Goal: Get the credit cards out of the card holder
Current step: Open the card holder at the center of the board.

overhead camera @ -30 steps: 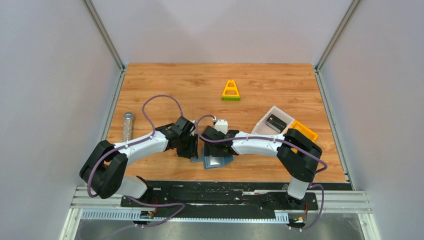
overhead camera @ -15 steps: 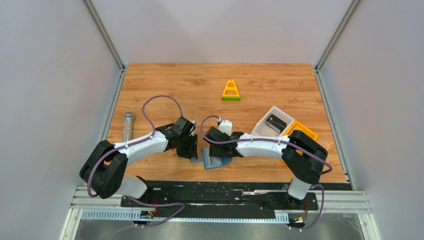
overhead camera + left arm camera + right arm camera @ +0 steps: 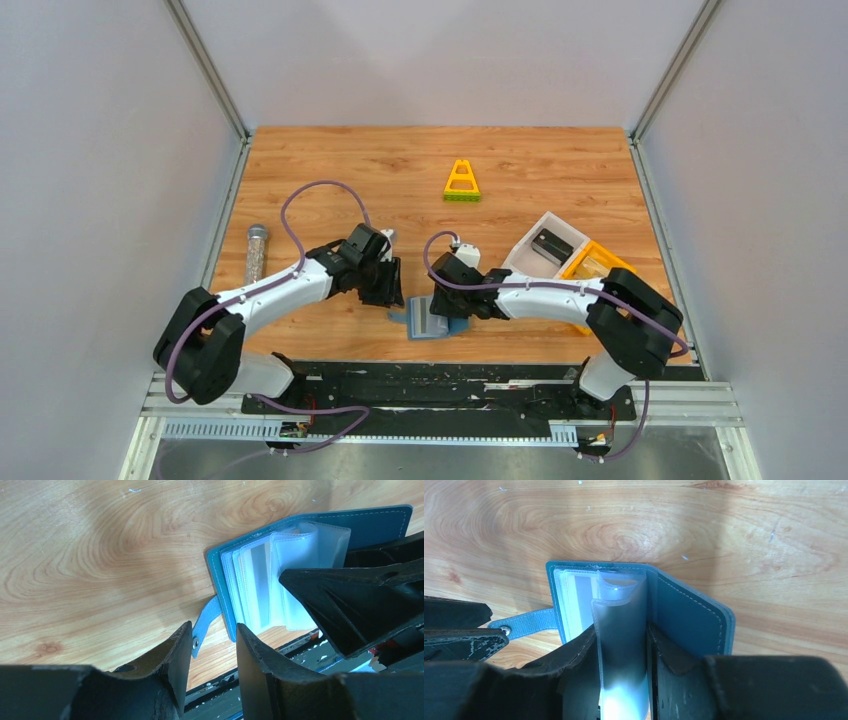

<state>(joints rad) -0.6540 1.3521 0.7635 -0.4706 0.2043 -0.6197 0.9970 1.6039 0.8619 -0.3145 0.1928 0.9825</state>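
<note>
The slate-blue card holder (image 3: 430,322) lies open near the table's front edge, its clear sleeves fanned up. My right gripper (image 3: 621,635) is shut on one upright translucent sleeve (image 3: 621,610) of the card holder (image 3: 689,615). A pale card (image 3: 579,592) shows in a flat sleeve behind it. My left gripper (image 3: 212,637) is open just left of the holder (image 3: 220,565). The snap tab (image 3: 205,622) lies by its left fingertip, not gripped. A dark grey-black box (image 3: 552,245) lies in the white bin. In the top view the left gripper (image 3: 393,297) and the right gripper (image 3: 452,305) flank the holder.
A white bin (image 3: 522,248) and a yellow bin (image 3: 603,262) stand at the right, partly under my right arm. A yellow triangular toy (image 3: 461,182) lies at the back centre. A grey cylinder (image 3: 256,252) lies at the left edge. The black base rail runs just in front of the holder.
My right arm has swung right and its gripper has shifted right over the holder. My left gripper has drawn back a little from the holder's left edge. The holder has stayed in place.
</note>
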